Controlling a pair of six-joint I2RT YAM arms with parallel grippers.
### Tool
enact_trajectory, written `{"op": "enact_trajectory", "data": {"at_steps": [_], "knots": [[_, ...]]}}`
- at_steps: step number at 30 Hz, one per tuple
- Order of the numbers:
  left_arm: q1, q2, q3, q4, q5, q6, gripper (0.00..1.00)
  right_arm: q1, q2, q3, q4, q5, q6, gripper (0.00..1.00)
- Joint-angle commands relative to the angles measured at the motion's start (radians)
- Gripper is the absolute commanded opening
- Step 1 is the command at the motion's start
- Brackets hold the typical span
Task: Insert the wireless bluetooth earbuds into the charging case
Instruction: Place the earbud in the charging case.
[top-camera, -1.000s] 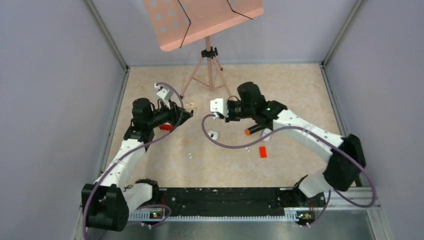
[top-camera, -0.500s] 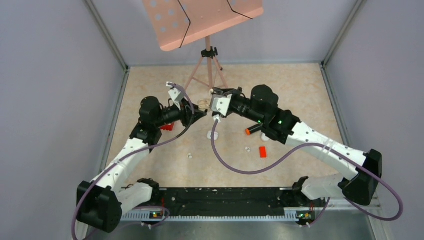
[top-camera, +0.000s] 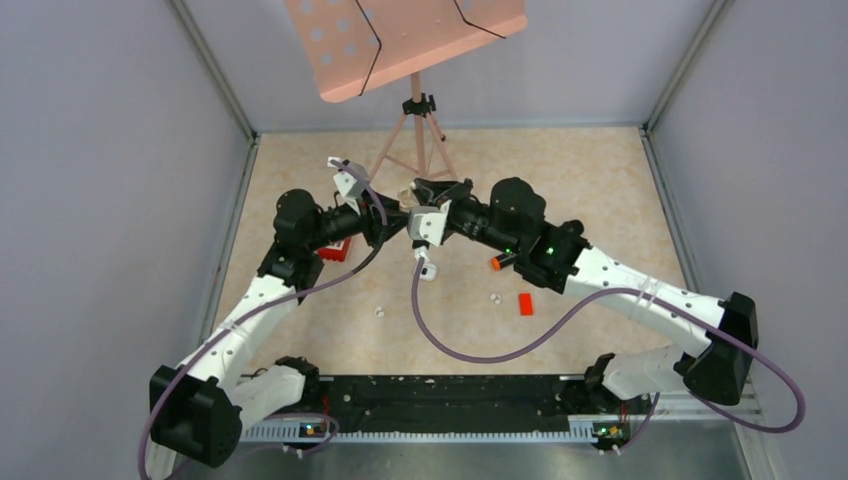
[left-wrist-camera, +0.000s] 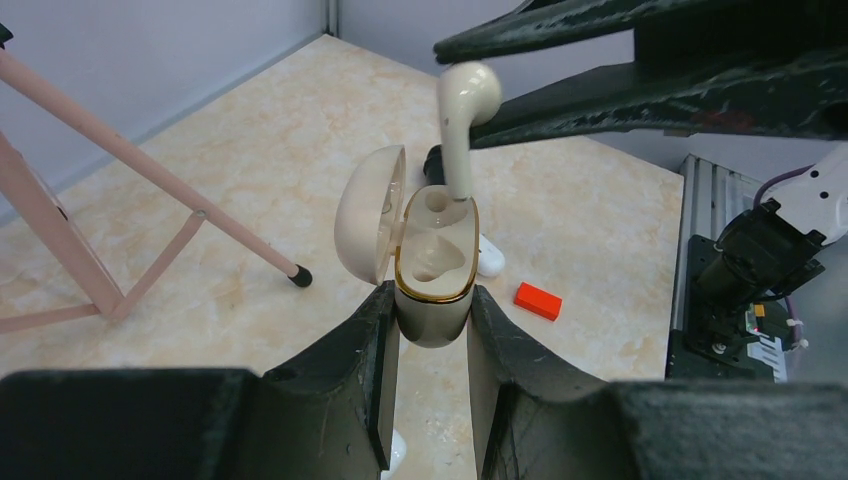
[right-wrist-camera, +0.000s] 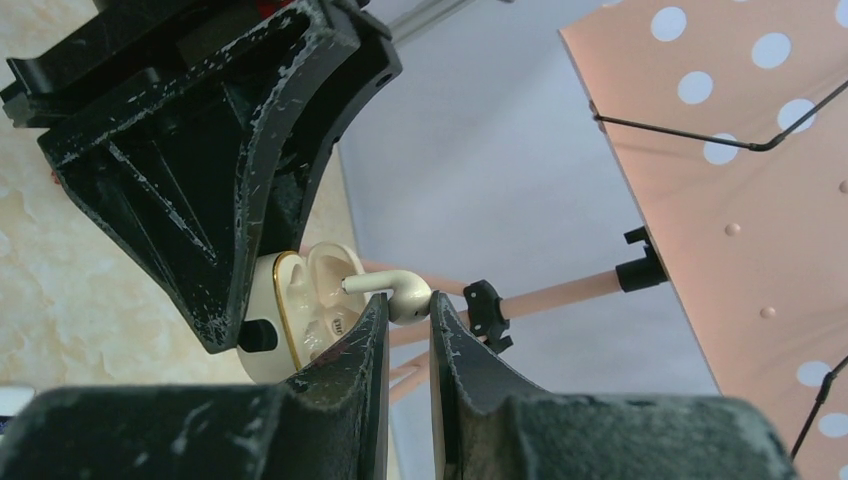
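My left gripper (left-wrist-camera: 432, 300) is shut on the beige, gold-rimmed charging case (left-wrist-camera: 436, 262), which it holds above the table with the lid open to the left. My right gripper (right-wrist-camera: 408, 303) is shut on the head of a white stemmed earbud (right-wrist-camera: 397, 288). In the left wrist view the earbud (left-wrist-camera: 458, 120) stands upright with its stem tip at the mouth of the case's far slot. The near slot is empty. In the top view the two grippers meet above the table, left (top-camera: 390, 222) and right (top-camera: 418, 192). Two loose earbuds (top-camera: 380, 311) (top-camera: 495, 297) lie on the table.
A pink music stand (top-camera: 405, 40) on a tripod stands just behind the grippers. On the table are a small red block (top-camera: 526, 303), an orange-tipped black pen (top-camera: 505, 260), a white pebble-like case (top-camera: 427, 270) and a red object (top-camera: 335, 248) under the left arm.
Both arms have moved in toward each other at the middle back. The right gripper has brought its earbud to the open case in the left gripper.
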Motion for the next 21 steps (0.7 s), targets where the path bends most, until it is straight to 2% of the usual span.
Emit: {"op": "enact_trajectory", "data": {"at_steps": [1, 21], "knots": [[-0.007, -0.035, 0.046, 0.059, 0.008, -0.011, 0.00, 0.020, 0.019, 0.003, 0.046, 0.018, -0.036, 0.00], [-0.005, -0.032, 0.067, 0.070, 0.003, -0.058, 0.00, 0.023, 0.034, -0.019, 0.075, -0.034, -0.160, 0.00]]}}
